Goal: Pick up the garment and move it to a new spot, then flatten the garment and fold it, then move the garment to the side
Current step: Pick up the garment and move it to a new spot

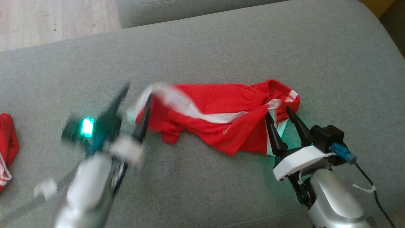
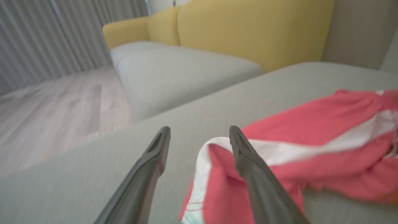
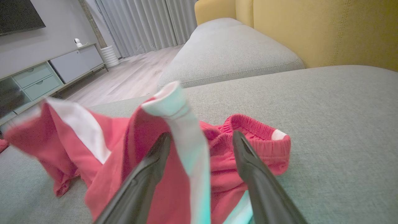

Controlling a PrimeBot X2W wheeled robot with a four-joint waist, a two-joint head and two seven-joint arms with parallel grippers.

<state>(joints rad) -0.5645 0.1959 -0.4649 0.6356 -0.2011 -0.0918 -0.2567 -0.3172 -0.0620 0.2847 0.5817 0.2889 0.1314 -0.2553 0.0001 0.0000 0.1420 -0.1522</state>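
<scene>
The garment, red shorts (image 1: 215, 107) with white stripes, lies crumpled across the grey sofa seat (image 1: 221, 47). My left gripper (image 1: 136, 98), blurred by motion, is open at the shorts' left end. In the left wrist view the white hem (image 2: 202, 155) curls against the right-hand finger (image 2: 245, 155) of that gripper (image 2: 199, 129). My right gripper (image 1: 279, 113) is open at the shorts' right end, near the waistband (image 3: 258, 130). In the right wrist view a raised fold with a white stripe (image 3: 177, 115) stands between the spread fingers of this gripper (image 3: 202, 135) and drapes over the left-hand one.
Another red garment (image 1: 6, 148) lies at the seat's left edge. A second grey seat (image 3: 230, 53) and yellow backrests (image 3: 326, 31) are beyond. Wooden floor (image 1: 47, 19) lies past the far left edge, with a TV cabinet (image 3: 46, 74) and curtains (image 3: 140, 25).
</scene>
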